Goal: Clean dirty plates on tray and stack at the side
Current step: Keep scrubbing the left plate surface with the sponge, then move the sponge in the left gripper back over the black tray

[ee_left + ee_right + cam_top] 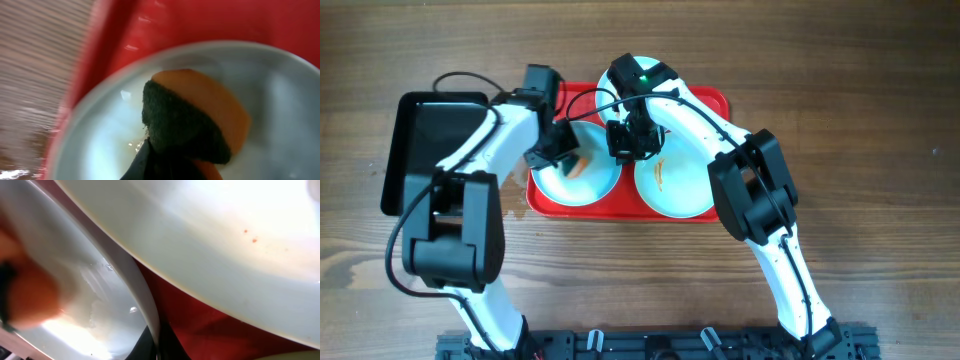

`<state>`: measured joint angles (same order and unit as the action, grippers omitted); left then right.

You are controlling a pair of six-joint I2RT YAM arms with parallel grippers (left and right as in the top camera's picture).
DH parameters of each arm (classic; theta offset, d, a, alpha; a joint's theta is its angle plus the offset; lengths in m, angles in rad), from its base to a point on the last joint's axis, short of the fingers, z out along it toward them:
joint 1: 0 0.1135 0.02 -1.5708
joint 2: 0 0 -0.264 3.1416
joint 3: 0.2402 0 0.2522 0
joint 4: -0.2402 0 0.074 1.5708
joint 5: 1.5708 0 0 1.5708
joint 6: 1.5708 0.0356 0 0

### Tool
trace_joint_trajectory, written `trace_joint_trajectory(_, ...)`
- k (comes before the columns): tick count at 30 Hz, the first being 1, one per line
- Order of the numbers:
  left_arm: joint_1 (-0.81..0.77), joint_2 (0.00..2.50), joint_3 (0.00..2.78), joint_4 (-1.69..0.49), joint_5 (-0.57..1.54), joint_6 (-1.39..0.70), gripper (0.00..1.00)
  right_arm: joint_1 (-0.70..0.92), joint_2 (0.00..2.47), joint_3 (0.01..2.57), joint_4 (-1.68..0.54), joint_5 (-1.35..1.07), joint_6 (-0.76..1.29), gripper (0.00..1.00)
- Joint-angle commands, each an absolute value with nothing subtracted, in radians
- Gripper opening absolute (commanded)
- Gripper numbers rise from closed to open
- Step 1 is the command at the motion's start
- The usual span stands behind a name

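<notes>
The red tray (712,102) holds pale plates. My left gripper (560,150) is shut on an orange sponge (578,165) with a dark green face (180,125) and presses it into the left plate (592,188). In the left wrist view the sponge sits near that plate's (280,90) centre, and wet streaks show beside the left gripper (167,161). My right gripper (628,142) is shut on the same plate's rim (145,300); in its wrist view the right gripper (156,342) has a finger on each side of the rim. The right plate (682,192) carries an orange smear.
A glossy black tray (420,140) lies on the wooden table left of the red tray. Another plate (225,250) with small orange specks lies just past the gripped rim, with red tray floor (200,315) between them. Both arms cross over the tray's back half.
</notes>
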<state>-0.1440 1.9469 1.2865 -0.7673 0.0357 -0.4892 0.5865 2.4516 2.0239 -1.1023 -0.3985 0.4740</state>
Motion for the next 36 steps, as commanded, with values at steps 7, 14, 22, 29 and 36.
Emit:
trace_joint_trajectory(7, 0.000, 1.925, 1.272, -0.934, 0.206, -0.382, 0.04, 0.585, 2.465, 2.006, -1.103, -0.336, 0.474, 0.04)
trace_joint_trajectory(14, -0.170, 1.851, 1.272, -0.866, 0.406, -0.404, 0.04, 0.585, 2.465, 2.006, -1.100, -0.336, 0.482, 0.04)
trace_joint_trajectory(22, -0.196, 1.853, 1.223, -0.779, 0.311, -0.458, 0.04, 0.585, 2.465, 2.006, -1.100, -0.336, 0.482, 0.04)
trace_joint_trajectory(29, -0.195, 1.853, 1.162, -0.749, 0.013, -0.448, 0.04, 0.585, 2.465, 2.006, -1.100, -0.336, 0.482, 0.04)
trace_joint_trajectory(36, -0.157, 1.841, 1.167, -0.854, -0.286, -0.454, 0.04, 0.585, 2.465, 2.006, -1.105, -0.336, 0.477, 0.04)
